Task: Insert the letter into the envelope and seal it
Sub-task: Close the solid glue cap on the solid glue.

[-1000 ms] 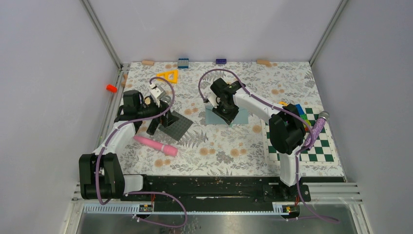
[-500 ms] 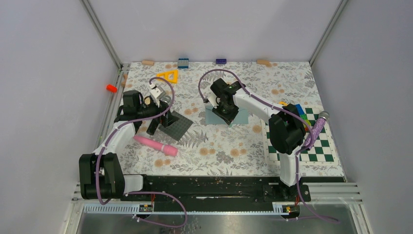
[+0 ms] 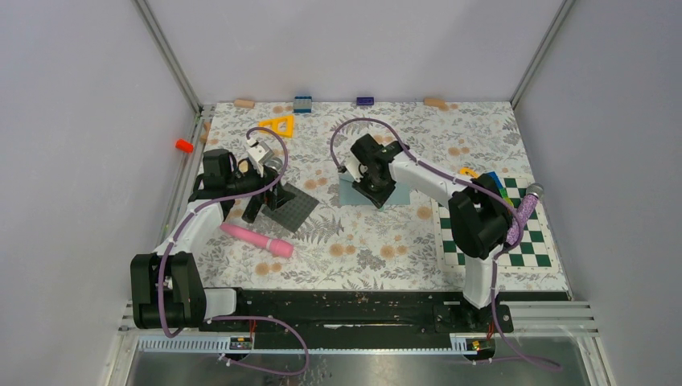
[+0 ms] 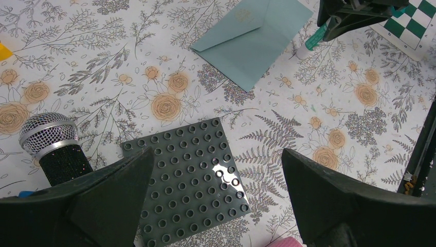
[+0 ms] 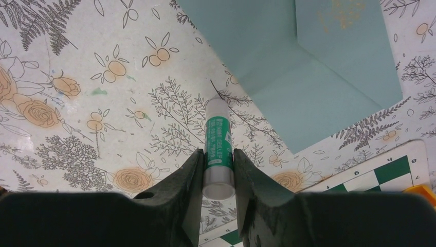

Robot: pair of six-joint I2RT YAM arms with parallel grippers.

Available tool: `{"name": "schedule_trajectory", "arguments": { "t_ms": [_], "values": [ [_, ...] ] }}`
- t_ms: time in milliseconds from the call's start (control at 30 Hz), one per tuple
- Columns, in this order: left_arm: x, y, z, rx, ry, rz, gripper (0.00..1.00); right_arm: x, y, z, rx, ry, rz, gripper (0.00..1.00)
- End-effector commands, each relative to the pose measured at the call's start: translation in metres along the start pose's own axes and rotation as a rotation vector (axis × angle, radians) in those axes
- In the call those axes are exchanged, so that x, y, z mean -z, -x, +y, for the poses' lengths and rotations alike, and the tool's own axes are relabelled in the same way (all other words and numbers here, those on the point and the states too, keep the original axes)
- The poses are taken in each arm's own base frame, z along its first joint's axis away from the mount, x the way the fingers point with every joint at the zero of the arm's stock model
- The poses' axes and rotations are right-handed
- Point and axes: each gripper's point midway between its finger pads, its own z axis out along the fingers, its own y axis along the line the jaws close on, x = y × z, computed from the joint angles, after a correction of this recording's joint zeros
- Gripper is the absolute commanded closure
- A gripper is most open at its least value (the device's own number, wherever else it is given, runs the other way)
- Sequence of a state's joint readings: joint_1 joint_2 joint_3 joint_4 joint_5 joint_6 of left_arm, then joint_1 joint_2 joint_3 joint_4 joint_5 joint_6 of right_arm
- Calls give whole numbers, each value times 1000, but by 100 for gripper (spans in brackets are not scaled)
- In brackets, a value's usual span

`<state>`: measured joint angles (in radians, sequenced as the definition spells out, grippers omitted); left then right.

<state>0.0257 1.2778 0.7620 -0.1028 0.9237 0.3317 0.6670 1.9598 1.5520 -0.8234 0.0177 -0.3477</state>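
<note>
A dark grey studded square plate [image 4: 187,180] is laid on the floral tablecloth [image 3: 362,241], a pink plastic cylinder [image 3: 256,239] nearby.

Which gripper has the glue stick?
The right gripper: its jaws clamp the green-and-white glue stick. The left gripper hangs open and empty above the grey studded plate.
</note>
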Motion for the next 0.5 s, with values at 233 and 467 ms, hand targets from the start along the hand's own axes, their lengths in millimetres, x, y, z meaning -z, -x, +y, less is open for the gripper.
{"name": "schedule_trajectory", "arguments": {
  "t_ms": [233,467],
  "values": [
    [0,10,-1,-33,-30,-43,1,-31,-19,18,62,4,41,100],
    [1,11,-2,-44,-28,-43,1,-35,-23,36,73,95,119,100]
  ]
}}
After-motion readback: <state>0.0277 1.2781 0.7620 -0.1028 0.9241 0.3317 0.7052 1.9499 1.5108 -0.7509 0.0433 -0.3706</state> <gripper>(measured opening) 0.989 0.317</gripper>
